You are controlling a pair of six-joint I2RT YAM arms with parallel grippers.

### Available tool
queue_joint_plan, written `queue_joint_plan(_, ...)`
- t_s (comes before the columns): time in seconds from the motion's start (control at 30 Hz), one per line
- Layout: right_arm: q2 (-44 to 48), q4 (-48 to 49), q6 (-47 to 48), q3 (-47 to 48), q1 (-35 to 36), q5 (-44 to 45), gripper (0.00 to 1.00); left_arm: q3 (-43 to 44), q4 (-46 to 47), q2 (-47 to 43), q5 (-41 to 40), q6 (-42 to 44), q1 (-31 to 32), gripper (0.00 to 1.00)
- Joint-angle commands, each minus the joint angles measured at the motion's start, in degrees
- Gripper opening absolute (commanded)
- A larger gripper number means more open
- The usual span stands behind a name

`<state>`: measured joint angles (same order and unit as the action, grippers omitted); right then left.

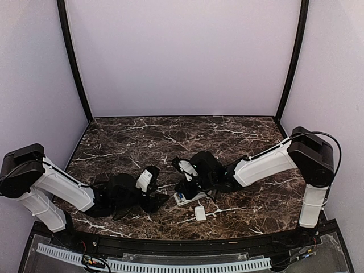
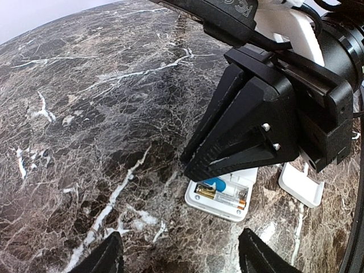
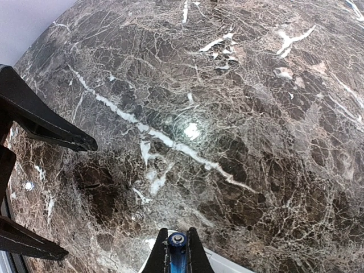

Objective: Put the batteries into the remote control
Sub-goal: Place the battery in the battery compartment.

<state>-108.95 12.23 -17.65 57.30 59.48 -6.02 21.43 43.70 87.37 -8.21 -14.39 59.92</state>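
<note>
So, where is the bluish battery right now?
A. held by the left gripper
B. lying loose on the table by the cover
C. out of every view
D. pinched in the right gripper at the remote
D: the right wrist view shows the bluish battery between the right gripper's fingers, down at the remote control; the left gripper is open and empty.

Surface: dark brown marble-patterned tabletop point(image 1: 142, 133) with white veining, glossy.
Near-centre item: slim white rectangular plastic remote control point(image 2: 223, 200), lying flat on the tabletop, back upward, battery bay uncovered.
Adjacent item: small flat white rectangular cover point(image 1: 200, 213), lying flat just beside the remote control, on its near-edge side.
</note>
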Motion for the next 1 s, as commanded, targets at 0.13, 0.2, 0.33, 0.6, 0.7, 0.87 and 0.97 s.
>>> queue_joint_plan(0.13,1.4,-4.8,-0.1,-1.5,-0.3,-0.5,0.03,0.0,-0.1,-1.0,-0.9,0.0,0.2,0.68)
queue_joint_plan(0.2,1.9,-5.2,-0.4,-1.8,-0.2,-1.0,0.02,-0.1,-0.1,-1.1,-1.0,0.1,0.2,0.68)
queue_joint_plan(0.33,2.0,-7.0,-0.4,-1.3,-0.1,-1.8,0.01,0.0,-0.2,-1.0,-0.9,0.1,0.2,0.68)
queue_joint_plan(0.6,1.3,-9.4,-0.7,-0.3,-0.1,-1.2,0.06,-0.1,-0.4,-1.1,-0.9,0.2,0.2,0.69)
queue_joint_plan(0.7,0.7,-11.0,-0.6,0.7,-0.1,-1.1,0.11,0.0,-0.7,-1.2,-1.0,0.2,0.2,0.69)
queue_joint_plan(0.87,0.7,-12.0,-0.2,1.0,-0.1,0.3,0.19,0.2,-0.9,-1.0,-0.9,0.3,0.2,0.69)
queue_joint_plan(0.97,0.8,-12.0,0.0,1.4,-0.1,0.0,0.21,0.5,-1.0,-0.7,-0.4,0.5,0.2,0.69)
